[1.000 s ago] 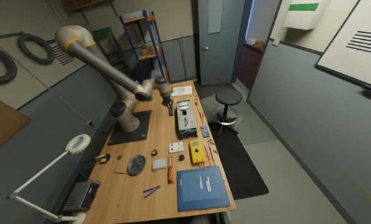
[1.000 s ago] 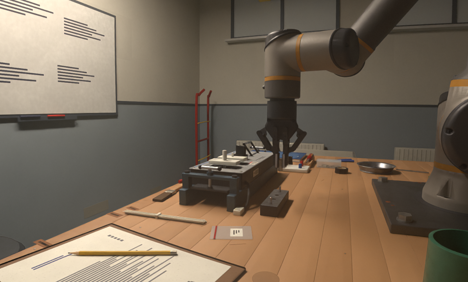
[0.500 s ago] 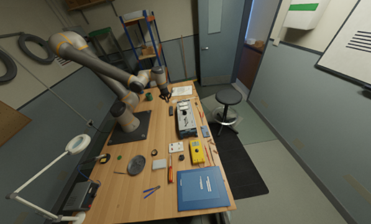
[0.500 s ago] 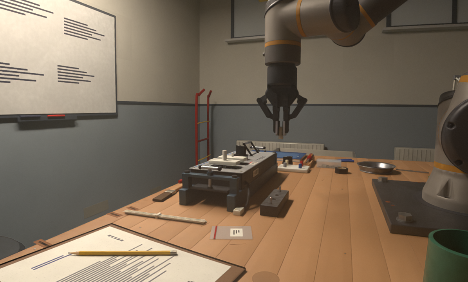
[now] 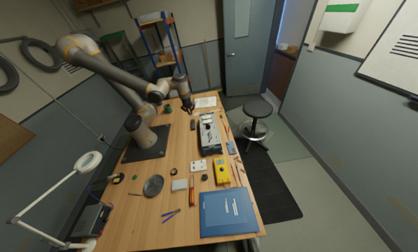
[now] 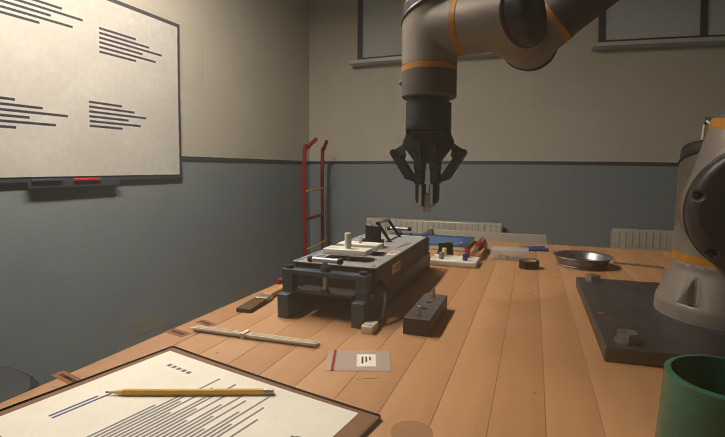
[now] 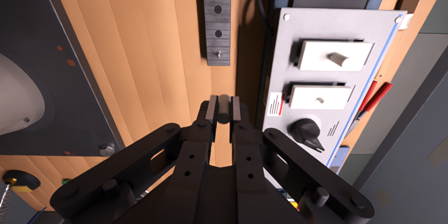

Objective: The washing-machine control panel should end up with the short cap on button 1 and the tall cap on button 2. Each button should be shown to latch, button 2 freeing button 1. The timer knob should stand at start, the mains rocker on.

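Note:
My gripper [image 7: 223, 110] [image 6: 427, 201] [image 5: 187, 110] hangs high over the wooden bench, just to the side of the grey control panel [image 7: 328, 82] [image 6: 362, 261] [image 5: 209, 133]. The panel carries two white buttons: one [image 7: 333, 55] bears a tall pale post, the other [image 7: 319, 97] only a short stub. A black timer knob [image 7: 305, 132] sits below them. A dark holder block [image 7: 216, 19] [image 6: 424, 312] with pins and empty holes lies on the bench beside the panel. A small pale cylindrical cap [image 7: 223, 108] [image 6: 426, 202] is clamped upright in my closed gripper.
The robot's dark base plate [image 7: 47, 75] [image 6: 625, 315] lies close on the other side of the gripper. A green cup [image 6: 704, 394] [image 5: 167, 108], a clipboard with pencil [image 6: 180, 402], a card [image 6: 358, 360] and red-handled tools [image 7: 371, 100] lie around.

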Controlling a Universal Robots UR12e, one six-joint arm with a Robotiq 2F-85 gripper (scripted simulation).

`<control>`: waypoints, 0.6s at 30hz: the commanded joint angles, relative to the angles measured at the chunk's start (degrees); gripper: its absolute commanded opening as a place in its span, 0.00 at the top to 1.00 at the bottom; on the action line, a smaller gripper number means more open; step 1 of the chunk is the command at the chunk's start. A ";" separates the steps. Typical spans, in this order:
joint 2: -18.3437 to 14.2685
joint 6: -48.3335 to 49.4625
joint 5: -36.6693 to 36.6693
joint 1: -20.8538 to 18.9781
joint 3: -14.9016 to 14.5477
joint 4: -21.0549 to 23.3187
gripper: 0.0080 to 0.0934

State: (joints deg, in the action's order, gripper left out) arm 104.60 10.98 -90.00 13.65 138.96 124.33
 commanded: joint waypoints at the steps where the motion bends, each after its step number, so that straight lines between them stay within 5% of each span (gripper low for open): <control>1: -0.66 -0.83 0.00 0.03 -0.52 0.22 1.00; 18: -12.95 -19.79 0.00 0.29 -10.67 2.38 1.00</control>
State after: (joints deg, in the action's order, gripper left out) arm 91.47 -8.99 -90.00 13.95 128.19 126.71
